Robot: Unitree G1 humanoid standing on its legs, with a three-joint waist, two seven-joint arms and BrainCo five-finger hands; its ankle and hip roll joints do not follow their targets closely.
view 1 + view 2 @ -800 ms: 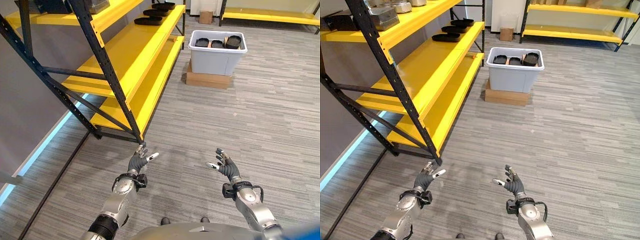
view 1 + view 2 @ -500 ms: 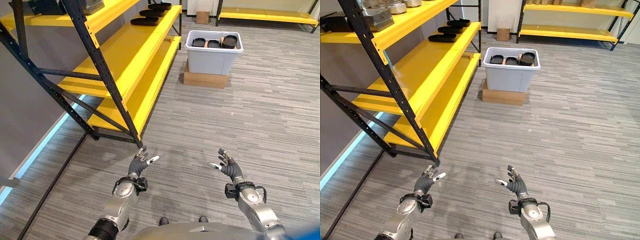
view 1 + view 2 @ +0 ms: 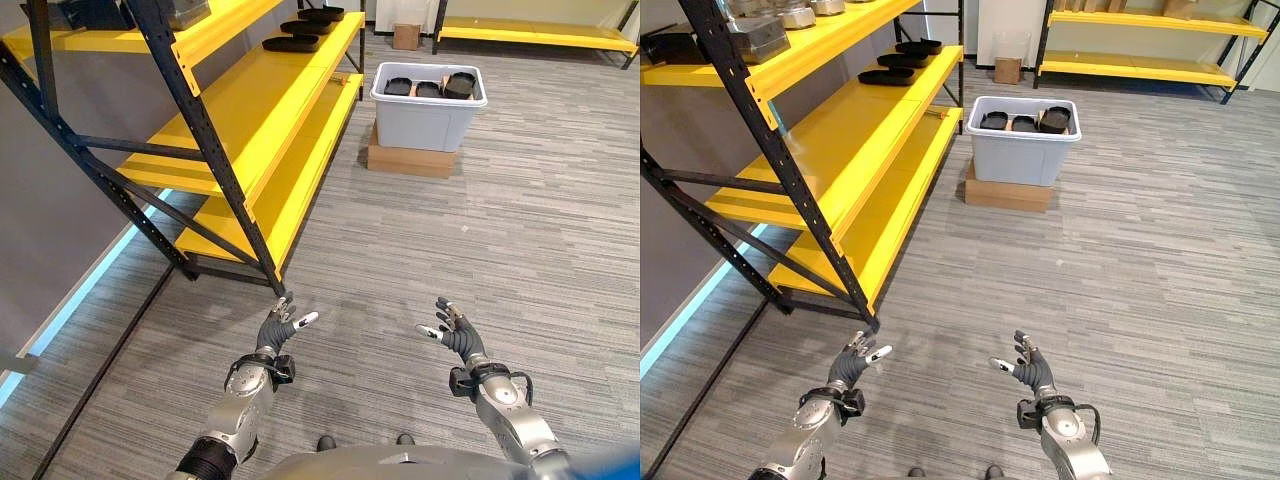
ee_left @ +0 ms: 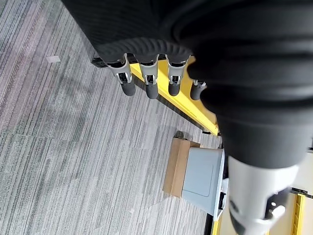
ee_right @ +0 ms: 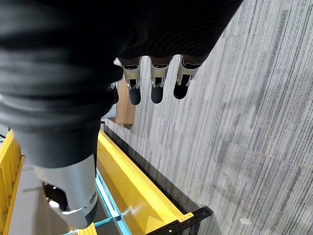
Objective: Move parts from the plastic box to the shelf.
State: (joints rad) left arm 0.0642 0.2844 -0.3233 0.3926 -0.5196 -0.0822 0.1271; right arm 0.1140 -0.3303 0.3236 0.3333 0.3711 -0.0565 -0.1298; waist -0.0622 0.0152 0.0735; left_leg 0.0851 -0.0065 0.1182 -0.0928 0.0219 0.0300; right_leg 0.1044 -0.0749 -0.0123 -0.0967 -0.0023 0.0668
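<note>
A grey plastic box [image 3: 428,118] stands on a flat cardboard carton [image 3: 410,160] far ahead on the floor, with black parts [image 3: 430,87] inside it. The yellow shelf [image 3: 255,110] with black posts runs along the left; more black parts [image 3: 305,26] lie on its far middle level. My left hand [image 3: 274,332] and right hand [image 3: 460,341] hover high over the carpet near me, both open and holding nothing, far from the box. The box [image 4: 204,182] also shows past my left hand's fingers [image 4: 150,79].
A second yellow shelf [image 3: 540,33] lines the back wall, with a small cardboard carton [image 3: 406,35] beside it. Metal parts [image 3: 760,32] sit on the near shelf's top level. A shelf post's foot [image 3: 278,290] stands just beyond my left hand. Grey carpet lies between me and the box.
The view has shifted a little, so the camera moved. Both hands stay open, in much the same place.
</note>
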